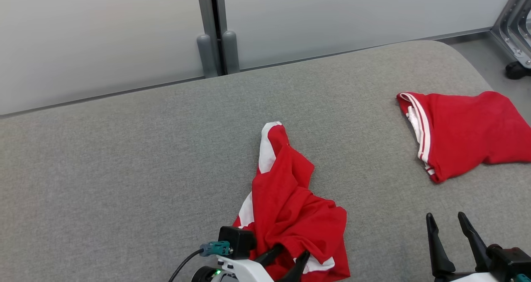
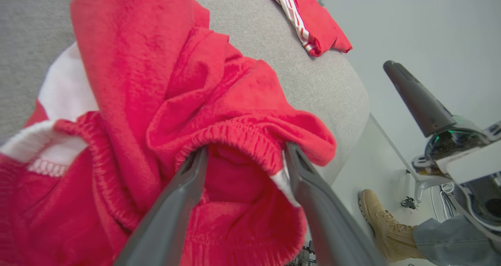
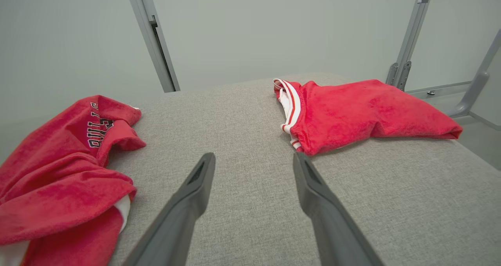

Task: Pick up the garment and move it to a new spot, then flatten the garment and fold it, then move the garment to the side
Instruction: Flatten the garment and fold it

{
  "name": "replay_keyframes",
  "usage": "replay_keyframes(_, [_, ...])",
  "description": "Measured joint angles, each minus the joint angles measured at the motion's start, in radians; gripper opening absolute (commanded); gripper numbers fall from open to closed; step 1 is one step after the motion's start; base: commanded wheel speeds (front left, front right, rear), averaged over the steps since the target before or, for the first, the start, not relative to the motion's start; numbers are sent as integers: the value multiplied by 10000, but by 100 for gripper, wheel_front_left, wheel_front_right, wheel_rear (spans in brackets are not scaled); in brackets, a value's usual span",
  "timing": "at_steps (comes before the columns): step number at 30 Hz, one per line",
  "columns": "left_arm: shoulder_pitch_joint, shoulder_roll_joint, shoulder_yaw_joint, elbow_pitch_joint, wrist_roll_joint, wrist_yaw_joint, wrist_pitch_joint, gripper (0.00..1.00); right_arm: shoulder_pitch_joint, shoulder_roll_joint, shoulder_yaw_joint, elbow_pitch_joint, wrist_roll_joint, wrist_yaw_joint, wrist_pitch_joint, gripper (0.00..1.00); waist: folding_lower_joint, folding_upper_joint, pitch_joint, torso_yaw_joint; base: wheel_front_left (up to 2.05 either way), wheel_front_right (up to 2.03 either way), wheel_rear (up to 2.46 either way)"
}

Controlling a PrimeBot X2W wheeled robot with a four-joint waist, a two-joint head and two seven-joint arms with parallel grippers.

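Place of the garment: The red garment [image 1: 290,207] is laid in a heap on the grey surface [image 1: 124,170], close to the near edge and about the middle.
Left jaws: The left gripper [image 1: 294,253] is set at the near end of the heap. Its jaws are spread open, and the stretchy band is draped over their tips. Nothing seems to be pinched.
Why it is so: The stretchy band is judged to be about to be gripped, so the jaws are opened and placed around it.
Right jaws: The right gripper [image 1: 446,216] is held above bare surface, well apart from the heap. Its jaws are open and nothing is held. It is likely placed there so that it can be used for the flattening.
Look of the garment: Soft, fuzzy red cloth is seen, with white panels and a gathered band. Black letters are printed on one part. It is bunched and twisted, so no clear shape can be told.
Other garment: A folded garment [image 1: 464,132] of the same red is laid at the far right, well apart. It is likely placed there as a finished one.
Steps to go: Flattening and folding are not yet done.
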State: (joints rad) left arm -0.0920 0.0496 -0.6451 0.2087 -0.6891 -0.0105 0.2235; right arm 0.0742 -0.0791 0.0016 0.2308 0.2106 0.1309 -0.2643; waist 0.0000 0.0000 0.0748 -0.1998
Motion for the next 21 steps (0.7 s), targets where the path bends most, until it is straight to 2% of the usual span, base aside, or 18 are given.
replay_keyframes(4, [-6,-2,-115,15,-121,25,-38,100,19,-8,-10,0,0,0,0,100,0,0,-4,105,0,0,0])
replay_keyframes(5, [-1,0,-182,52,-199,-2,31,97,17,-8,4,0,0,-2,0,100,0,0,-11,127,0,0,0])
replay_keyframes(6, [15,-6,-230,86,-268,-67,59,27,10,-10,13,0,0,-2,0,100,0,0,-14,147,0,0,0])
replay_keyframes(7, [19,-13,-245,104,-313,-65,59,0,5,-12,27,0,0,-2,0,100,0,0,-16,166,0,0,0])
replay_keyframes(10, [16,0,31,-38,-558,-44,-88,0,-5,-10,19,-6,0,0,0,100,0,0,-49,216,0,0,0])
replay_keyframes(12, [-14,163,414,-299,-621,119,-236,0,21,-10,-27,-19,0,-2,0,100,0,0,-91,266,0,0,0])
replay_keyframes(18, [117,1461,1939,-1325,-930,721,-449,0,247,-21,-117,-29,-4,-2,0,100,0,0,-286,444,0,0,0])
replay_keyframes(19, [117,1461,1939,-1325,-930,721,-449,0,247,-21,-117,-29,-4,-2,0,100,0,0,-286,444,0,0,0])
replay_keyframes(21, [348,1881,2349,-1659,-1066,844,-401,0,298,-21,-117,-23,-12,-2,0,100,0,0,-359,507,0,0,0])
